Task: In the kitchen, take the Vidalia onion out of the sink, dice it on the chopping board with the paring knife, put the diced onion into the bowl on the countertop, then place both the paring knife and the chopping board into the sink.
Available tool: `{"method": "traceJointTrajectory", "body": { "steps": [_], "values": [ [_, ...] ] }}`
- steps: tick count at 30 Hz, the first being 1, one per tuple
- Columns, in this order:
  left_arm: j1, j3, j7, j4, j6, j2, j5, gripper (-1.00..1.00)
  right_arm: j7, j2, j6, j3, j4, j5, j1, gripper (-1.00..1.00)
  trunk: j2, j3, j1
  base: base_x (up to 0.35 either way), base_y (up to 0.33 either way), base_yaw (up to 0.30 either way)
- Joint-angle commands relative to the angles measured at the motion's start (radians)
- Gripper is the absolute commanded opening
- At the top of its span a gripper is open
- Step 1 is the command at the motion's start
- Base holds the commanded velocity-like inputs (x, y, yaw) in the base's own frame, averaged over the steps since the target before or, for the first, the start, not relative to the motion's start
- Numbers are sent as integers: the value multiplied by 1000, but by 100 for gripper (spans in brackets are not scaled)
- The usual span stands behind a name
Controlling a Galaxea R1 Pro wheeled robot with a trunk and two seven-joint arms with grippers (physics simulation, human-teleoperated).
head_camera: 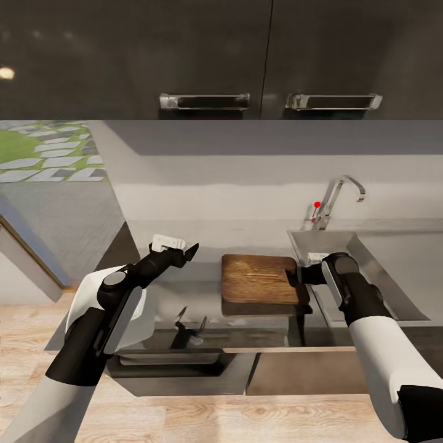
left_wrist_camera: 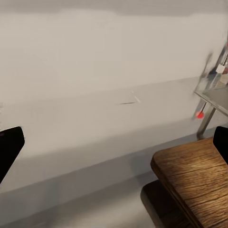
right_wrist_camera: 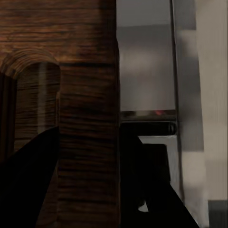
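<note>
The dark brown chopping board (head_camera: 261, 278) hangs a little above the grey countertop (head_camera: 203, 295), casting a shadow on it, just left of the steel sink (head_camera: 363, 258). My right gripper (head_camera: 300, 275) is shut on the board's right end; the right wrist view has one finger through the slot hole (right_wrist_camera: 28, 95) and the other outside the board's edge (right_wrist_camera: 90, 118). My left gripper (head_camera: 186, 250) is open and holds nothing, left of the board (left_wrist_camera: 199, 185). A white bowl (head_camera: 143, 317) is partly hidden under my left arm. The onion and paring knife are out of view.
The chrome tap (head_camera: 337, 195) with its red dot stands behind the sink against the pale wall. Dark upper cabinets (head_camera: 264, 55) with bar handles hang overhead. Two small dark pointed shapes (head_camera: 191, 325) sit near the countertop's front edge; what they are is unclear.
</note>
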Motion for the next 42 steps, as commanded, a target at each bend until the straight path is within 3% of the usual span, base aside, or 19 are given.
{"method": "traceJointTrajectory", "body": {
  "steps": [1, 42],
  "values": [
    [-1, -1, 0, -1, 6, 1, 6, 100, 4, 0, 5, -1, -1, -2, -1, -100, -2, -2, 1, 0, 159, 0],
    [-1, -1, 0, -2, 6, 1, 6, 100, 4, 1, 2, 0, 19, -1, -1, -100, -2, -2, 1, 0, 14, 0]
  ]
}}
